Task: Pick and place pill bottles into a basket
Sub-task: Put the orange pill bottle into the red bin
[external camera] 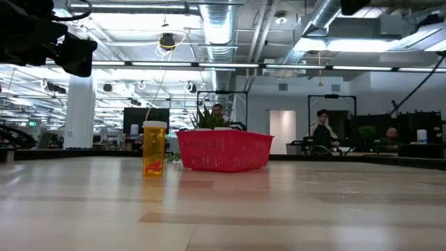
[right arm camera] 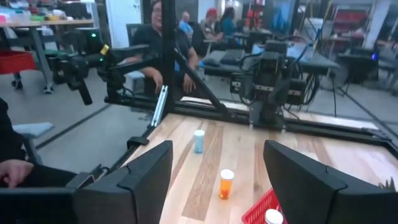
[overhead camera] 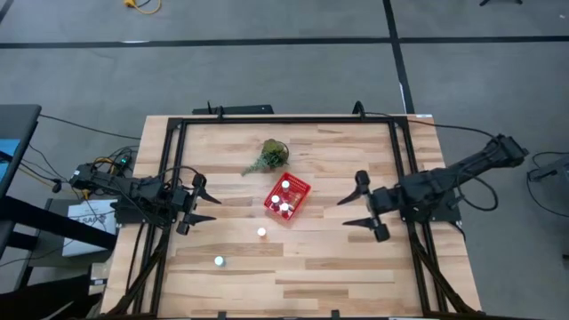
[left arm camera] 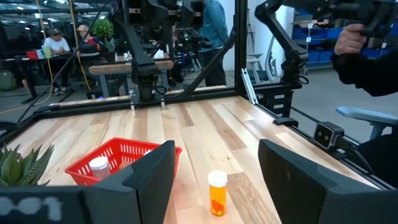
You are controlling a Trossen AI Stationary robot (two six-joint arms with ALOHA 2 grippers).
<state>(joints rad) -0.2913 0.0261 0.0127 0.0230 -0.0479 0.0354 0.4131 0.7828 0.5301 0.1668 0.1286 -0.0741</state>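
Observation:
The red mesh basket (overhead camera: pixel 297 190) stands at the table's middle and holds several white-capped pill bottles (overhead camera: pixel 283 199). An orange white-capped bottle (overhead camera: pixel 261 233) stands upright on the table just near of the basket; it also shows in the low view (external camera: pixel 154 148) and in the left wrist view (left arm camera: pixel 217 191). Another pale bottle (overhead camera: pixel 219 261) stands nearer the near left. My left gripper (overhead camera: pixel 206 201) is open and empty, left of the basket. My right gripper (overhead camera: pixel 351 203) is open and empty, right of the basket.
A green leafy clump (overhead camera: pixel 269 157) lies just beyond the basket. A black frame (overhead camera: pixel 284 120) runs round the table's far and side edges. People sit in the room behind the table (external camera: pixel 322 129).

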